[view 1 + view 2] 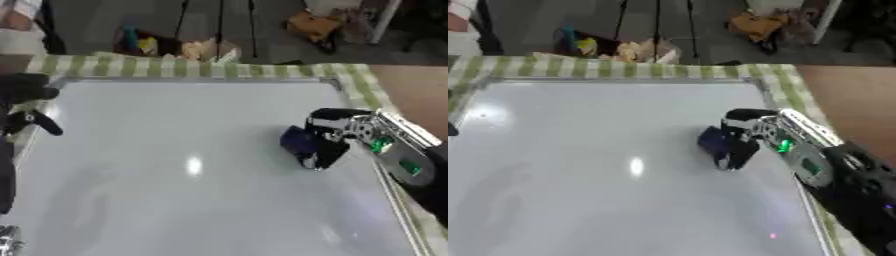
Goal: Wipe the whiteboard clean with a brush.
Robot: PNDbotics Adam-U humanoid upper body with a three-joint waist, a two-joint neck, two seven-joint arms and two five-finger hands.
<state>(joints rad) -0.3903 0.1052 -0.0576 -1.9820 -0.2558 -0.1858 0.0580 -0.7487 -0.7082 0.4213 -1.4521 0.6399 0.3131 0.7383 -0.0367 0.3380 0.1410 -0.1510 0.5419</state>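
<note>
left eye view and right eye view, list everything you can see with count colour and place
whiteboard: one, white with a grey frame, flat and filling most of the view; no marks that I can make out
brush: one, dark blue, on the whiteboard's right side, in the right hand
cloth: one, green and white checked, under the whiteboard, showing along its far and right edges
clutter: several yellow and orange things on the floor past the far edge, not identifiable
left hand: one, black, at the left edge over the whiteboard's rim
right hand: one, black and silver, fingers curled round the brush
</note>
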